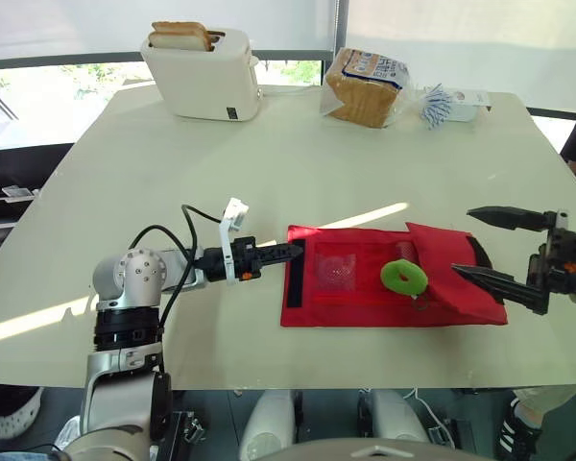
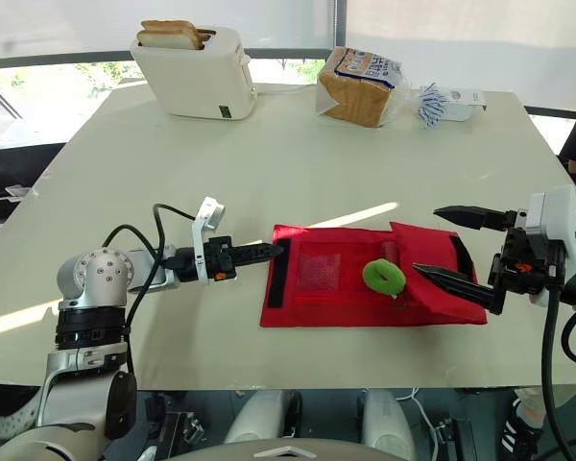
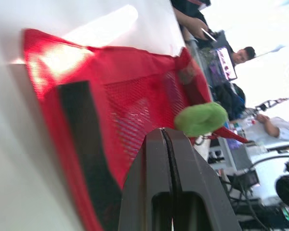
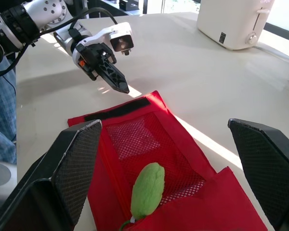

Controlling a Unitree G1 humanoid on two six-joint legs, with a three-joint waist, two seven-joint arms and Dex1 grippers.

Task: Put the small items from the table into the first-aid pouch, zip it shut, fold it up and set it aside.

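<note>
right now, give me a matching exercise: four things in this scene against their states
Things:
1 left gripper
2 right gripper
3 green ring
4 toaster

States:
a holds bread slices
b open wide
c lies on the red pouch
d shut

Pairs: 1-d, 2-b, 3-c, 4-a

Bright backlit daylight (blown-out background)

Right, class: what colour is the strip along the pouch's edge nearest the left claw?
Black strip, clearest in the right wrist view.
</note>
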